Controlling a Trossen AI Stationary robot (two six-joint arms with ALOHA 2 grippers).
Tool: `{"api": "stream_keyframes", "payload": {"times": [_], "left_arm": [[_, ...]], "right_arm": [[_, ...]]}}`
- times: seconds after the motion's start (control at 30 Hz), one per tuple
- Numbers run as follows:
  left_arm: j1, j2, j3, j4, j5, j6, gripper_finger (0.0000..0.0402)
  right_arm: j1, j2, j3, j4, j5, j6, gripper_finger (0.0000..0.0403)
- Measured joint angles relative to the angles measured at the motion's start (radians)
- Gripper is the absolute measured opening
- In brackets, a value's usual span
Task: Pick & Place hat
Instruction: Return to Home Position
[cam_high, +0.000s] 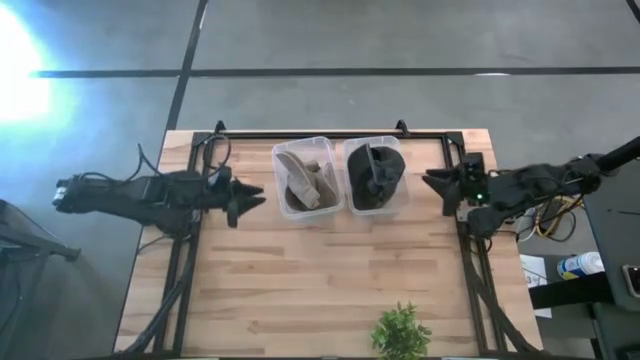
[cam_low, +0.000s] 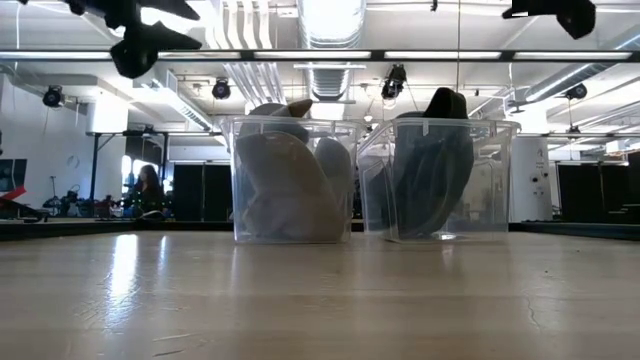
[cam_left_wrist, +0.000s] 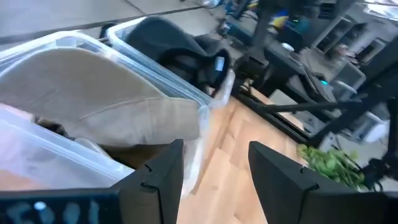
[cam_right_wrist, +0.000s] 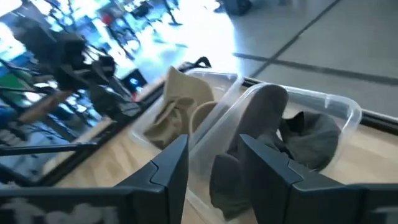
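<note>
Two clear plastic bins stand side by side at the table's far middle. The left bin (cam_high: 304, 178) holds beige hats (cam_left_wrist: 93, 106). The right bin (cam_high: 375, 175) holds dark grey hats (cam_right_wrist: 298, 137). My left gripper (cam_high: 252, 197) is open and empty, raised above the table just left of the beige bin. My right gripper (cam_high: 432, 182) is open and empty, raised just right of the dark bin. Both bins rest by their bases on the wood, as the low view shows (cam_low: 290, 180).
A small green plant (cam_high: 402, 332) stands at the table's near edge, right of the middle. Black rails run along both table sides (cam_high: 470, 260). Bare wood (cam_high: 320, 280) lies between the bins and the near edge. Cables and a bottle lie right of the table.
</note>
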Motion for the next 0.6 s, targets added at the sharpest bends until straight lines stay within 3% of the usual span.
{"api": "stream_keyframes", "payload": {"times": [0.13, 0.33, 0.47, 0.6], "left_arm": [[0.009, -0.064, -0.099, 0.135, 0.107, 0.086, 0.0174], [0.046, -0.175, -0.313, 0.460, 0.328, 0.111, 0.0174], [0.060, -0.248, -0.433, 0.572, 0.354, 0.100, 0.0174], [0.074, -0.312, -0.501, 0.579, 0.350, 0.092, 0.0174]], "right_arm": [[0.000, -0.123, -0.119, 0.136, -0.024, -0.104, 0.0133], [0.000, -0.293, -0.361, 0.502, -0.193, -0.318, 0.0126], [-0.001, -0.383, -0.508, 0.648, -0.237, -0.380, 0.0126], [0.000, -0.468, -0.614, 0.720, -0.276, -0.381, 0.0131]]}}
